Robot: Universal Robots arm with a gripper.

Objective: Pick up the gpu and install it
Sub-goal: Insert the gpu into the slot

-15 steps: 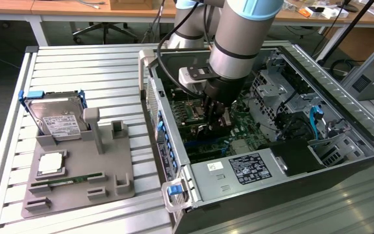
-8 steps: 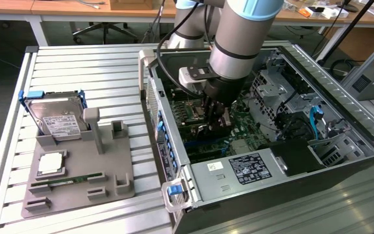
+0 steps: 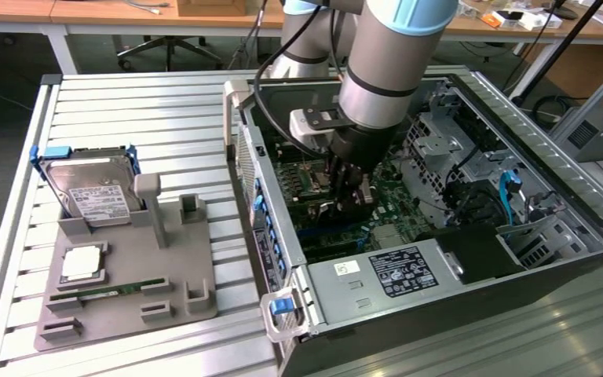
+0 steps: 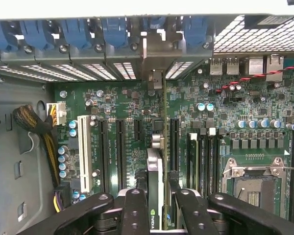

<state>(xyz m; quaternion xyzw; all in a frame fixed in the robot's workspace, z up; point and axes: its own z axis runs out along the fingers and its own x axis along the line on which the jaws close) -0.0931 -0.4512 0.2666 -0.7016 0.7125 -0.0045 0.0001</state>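
My gripper (image 3: 349,196) is down inside the open computer case (image 3: 490,259), just above the green motherboard (image 3: 385,204). It is shut on the gpu (image 4: 158,166), a thin black card seen edge-on in the wrist view. The black fingers (image 4: 134,210) press on both sides of the card. The card's silver end bracket (image 4: 153,56) stands at the rear slot openings of the case. The card runs along the motherboard between two black expansion slots (image 4: 120,152). Whether its edge sits in a slot is hidden.
On the slatted table, a grey fixture (image 3: 176,290) holds a silver hard drive with a blue frame (image 3: 92,192), a processor (image 3: 82,263) and a green memory stick (image 3: 107,292). The case walls, drive cage (image 3: 458,149), power cables (image 4: 34,122) and processor socket (image 4: 255,183) surround the gripper closely.
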